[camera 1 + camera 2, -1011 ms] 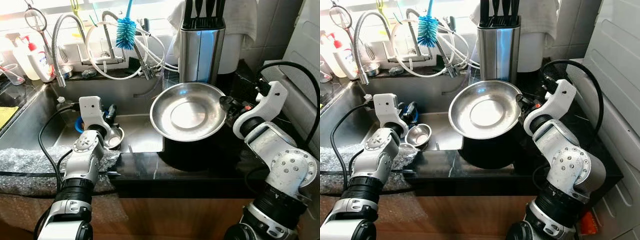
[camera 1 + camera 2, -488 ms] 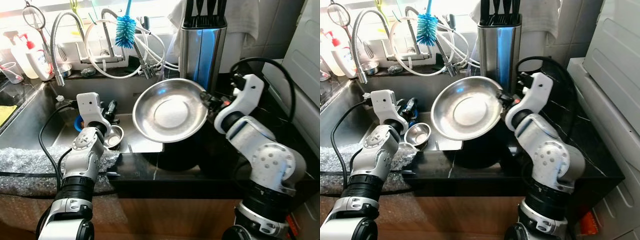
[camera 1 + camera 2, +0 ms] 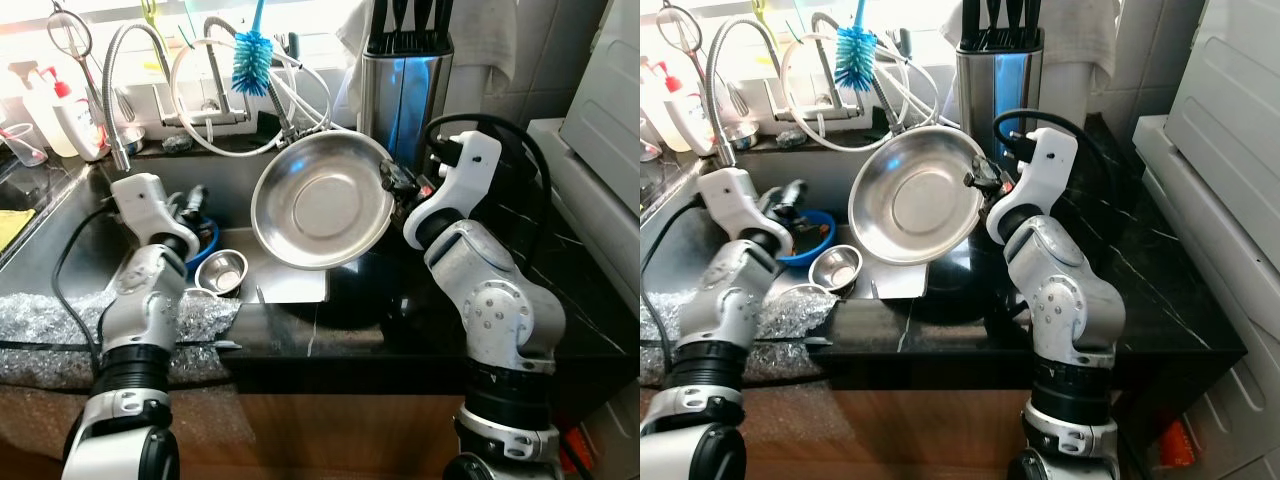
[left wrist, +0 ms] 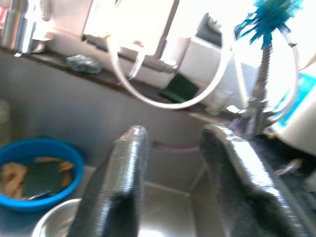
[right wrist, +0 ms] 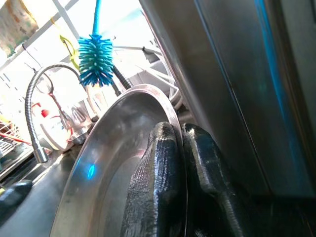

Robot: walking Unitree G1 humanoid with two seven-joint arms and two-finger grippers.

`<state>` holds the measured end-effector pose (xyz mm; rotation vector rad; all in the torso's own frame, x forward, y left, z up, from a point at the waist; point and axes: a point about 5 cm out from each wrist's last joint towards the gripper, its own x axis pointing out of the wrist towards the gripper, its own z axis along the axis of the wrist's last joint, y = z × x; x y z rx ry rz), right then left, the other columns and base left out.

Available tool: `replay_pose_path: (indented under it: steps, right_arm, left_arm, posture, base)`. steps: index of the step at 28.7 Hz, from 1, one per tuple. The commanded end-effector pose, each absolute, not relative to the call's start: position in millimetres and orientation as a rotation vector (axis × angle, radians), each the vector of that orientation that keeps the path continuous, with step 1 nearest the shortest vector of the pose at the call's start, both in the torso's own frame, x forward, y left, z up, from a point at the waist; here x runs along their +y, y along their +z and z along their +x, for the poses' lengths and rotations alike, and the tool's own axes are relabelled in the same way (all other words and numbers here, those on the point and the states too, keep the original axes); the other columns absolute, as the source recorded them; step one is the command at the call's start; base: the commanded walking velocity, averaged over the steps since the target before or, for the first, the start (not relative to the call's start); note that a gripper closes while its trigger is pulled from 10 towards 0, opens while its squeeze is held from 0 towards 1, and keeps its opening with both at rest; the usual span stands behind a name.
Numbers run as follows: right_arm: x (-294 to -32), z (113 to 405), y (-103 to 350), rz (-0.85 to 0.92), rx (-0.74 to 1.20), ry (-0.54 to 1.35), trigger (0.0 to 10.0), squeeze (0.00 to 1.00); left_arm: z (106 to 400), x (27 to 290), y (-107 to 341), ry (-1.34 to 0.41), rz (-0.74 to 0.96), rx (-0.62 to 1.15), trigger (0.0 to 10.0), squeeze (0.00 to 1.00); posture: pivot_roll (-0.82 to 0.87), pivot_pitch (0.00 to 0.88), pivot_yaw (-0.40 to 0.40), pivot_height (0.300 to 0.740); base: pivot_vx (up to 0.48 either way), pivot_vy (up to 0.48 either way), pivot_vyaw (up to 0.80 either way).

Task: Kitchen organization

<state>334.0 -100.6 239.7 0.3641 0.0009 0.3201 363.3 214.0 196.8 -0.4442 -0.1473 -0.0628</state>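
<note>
- Right gripper point(image 5: 177, 163): jaws pinched on the rim of the steel bowl point(image 3: 320, 200), held tilted over the sink's point(image 3: 70, 240) right edge, in front of the knife block point(image 3: 400, 85).
- Risk: thin edge grip w/ the bowl hanging off to one side; it could swivel or slip and drop onto the small steel cup point(image 3: 222, 270) below.
- Risk: swinging further left, the rim may clip the hoses near the blue brush point(image 3: 252, 50).
- Left gripper point(image 4: 173, 168): jaws apart, holding nothing, over the sink near the blue bowl point(image 4: 34, 168); it sits in the bowl's likely path, so collision is possible.

Shiny steel plate point(image 3: 322, 212), tilted up over sink edge
</note>
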Motion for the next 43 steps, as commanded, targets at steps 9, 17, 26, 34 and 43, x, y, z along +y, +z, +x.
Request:
replay_pose_path:
  steps: [9,17,26,34,43]
  right_arm:
    - [-99,340,235,0.258,-0.062,0.328,10.0,0.00]
    - [-105,343,235,0.237,-0.104,0.317,10.0,0.00]
    - [-104,344,235,0.236,-0.120,0.335,10.0,0.00]
    - [-101,341,239,0.246,-0.165,0.378,10.0,0.00]
    - [-97,337,244,0.265,-0.203,0.424,10.0,0.00]
  left_arm:
    - [352,189,196,-0.319,-0.440,-0.105,10.0,0.00]
    - [346,169,194,-0.446,-0.455,-0.077,10.0,1.00]
    - [343,159,190,-0.491,-0.432,-0.043,10.0,0.00]
    - [343,151,181,-0.482,-0.442,0.015,10.0,0.00]
    - [342,140,175,-0.498,-0.449,0.056,10.0,0.00]
  posture:
    - [-0.06,0.000,0.089,0.740]
    - [-0.06,0.000,0.091,0.740]
    - [-0.06,0.000,0.093,0.740]
    - [-0.06,0.000,0.093,0.740]
    - [-0.07,0.000,0.094,0.740]
  base:
    - [0.000,0.000,0.00]
    - [0.000,0.000,0.00]
    - [0.000,0.000,0.00]
    - [0.000,0.000,0.00]
    - [0.000,0.000,0.00]
